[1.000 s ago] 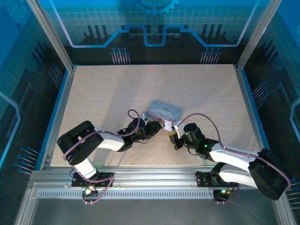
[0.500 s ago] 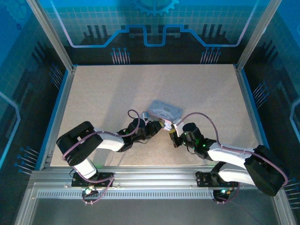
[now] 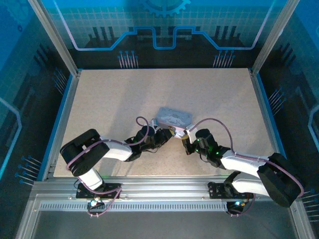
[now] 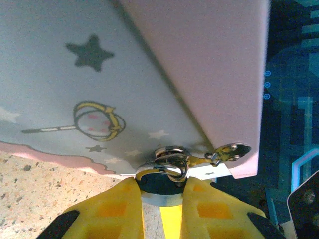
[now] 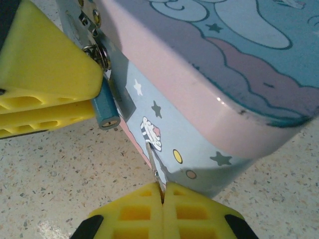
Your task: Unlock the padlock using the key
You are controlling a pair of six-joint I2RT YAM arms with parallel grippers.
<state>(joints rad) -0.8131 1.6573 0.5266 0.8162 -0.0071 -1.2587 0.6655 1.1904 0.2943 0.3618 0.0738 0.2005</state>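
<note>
**Lining up the key (image 5: 153, 164) with the padlock (image 5: 105, 111)**

Left end effector (image 4: 160, 196) is clamped on the padlock's body, steadying it where the shackle hangs through the hasp of the tin (image 5: 214, 84) — probably so the keyhole end is presented to the other arm. Right end effector (image 5: 163, 198) is pinched together on the key, with the thin silvery blade protruding in front of the tin's side wall, near the lock and not yet entered. Padlock: small, dark bluish body, thin bright shackle — just above the desk (image 5: 45, 169).
</note>
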